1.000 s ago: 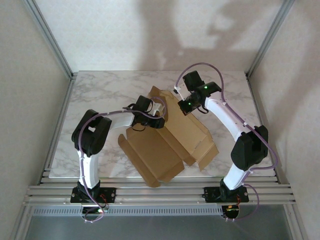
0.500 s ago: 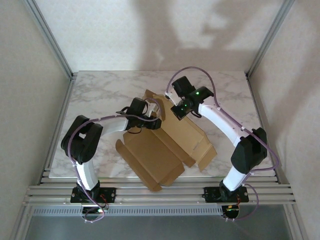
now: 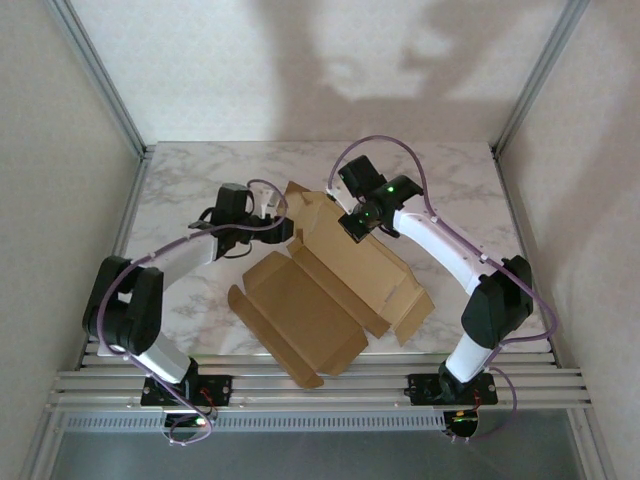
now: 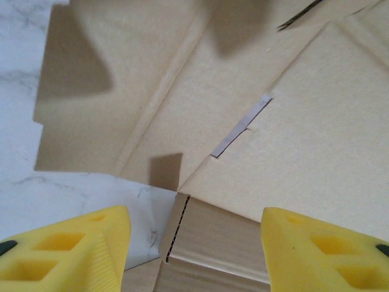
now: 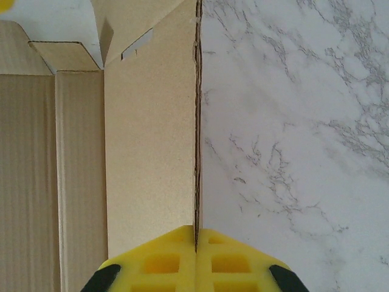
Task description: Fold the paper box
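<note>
Now that the left arm has swung back across the marble table (image 3: 180, 190), the paper box (image 3: 320, 305) lies mid-table, half open, released on that side. The left gripper (image 4: 196, 243) hangs wide, empty; the right gripper (image 5: 196, 237) stays clamped on the upright wall's edge, likely steadying it for tucking. That arm hides the far flaps overhead.

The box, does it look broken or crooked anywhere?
Nothing looks torn. The box lies crooked on the table, opened out with its flaps spread, and the right gripper pinches one wall's edge upright.
</note>
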You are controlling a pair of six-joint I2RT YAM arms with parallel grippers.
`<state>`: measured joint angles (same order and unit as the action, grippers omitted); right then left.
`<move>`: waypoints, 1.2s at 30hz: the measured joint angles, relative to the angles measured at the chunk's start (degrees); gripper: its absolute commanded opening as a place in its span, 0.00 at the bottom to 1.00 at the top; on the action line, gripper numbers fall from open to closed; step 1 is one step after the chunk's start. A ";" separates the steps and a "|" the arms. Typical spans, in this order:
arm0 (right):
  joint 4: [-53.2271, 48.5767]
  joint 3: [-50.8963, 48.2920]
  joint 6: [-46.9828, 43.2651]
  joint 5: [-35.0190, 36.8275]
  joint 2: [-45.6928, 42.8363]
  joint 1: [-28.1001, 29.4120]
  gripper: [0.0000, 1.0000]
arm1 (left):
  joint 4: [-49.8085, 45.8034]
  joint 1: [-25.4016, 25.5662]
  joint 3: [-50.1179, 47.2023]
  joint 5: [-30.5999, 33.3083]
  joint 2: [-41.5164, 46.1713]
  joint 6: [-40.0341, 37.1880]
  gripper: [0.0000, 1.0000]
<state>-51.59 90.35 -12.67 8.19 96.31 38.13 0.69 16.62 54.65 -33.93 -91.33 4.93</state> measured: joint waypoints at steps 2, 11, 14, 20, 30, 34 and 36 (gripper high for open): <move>0.00 0.02 -0.07 -0.02 0.00 0.02 0.00 | -0.72 -0.92 0.33 -0.98 0.42 -1.84 0.62; -0.02 0.07 -0.39 -0.02 0.00 0.33 0.00 | -4.09 -6.80 7.65 -5.03 -2.58 -12.57 0.62; -0.02 0.09 -0.76 -0.04 0.00 0.42 0.00 | -6.45 -8.92 12.83 -8.37 -6.69 -16.39 0.61; -0.07 0.28 -1.49 -0.07 0.00 0.44 0.00 | -11.58 -10.08 20.52 -13.14 -14.64 -21.99 0.62; -0.07 0.83 -1.73 -0.02 0.33 0.44 0.00 | -21.14 -10.08 32.59 -21.53 -25.53 -30.45 0.52; -0.09 1.22 -1.75 0.04 1.11 0.44 0.00 | -26.10 -9.97 35.85 -22.47 -27.80 -33.90 0.43; -0.07 1.55 -1.75 0.35 1.68 0.44 0.00 | -28.28 -9.90 36.44 -22.69 -27.98 -35.54 0.38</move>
<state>-51.66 91.90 -14.41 8.54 98.00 38.57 -27.59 6.72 91.09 -56.62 -119.31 -30.61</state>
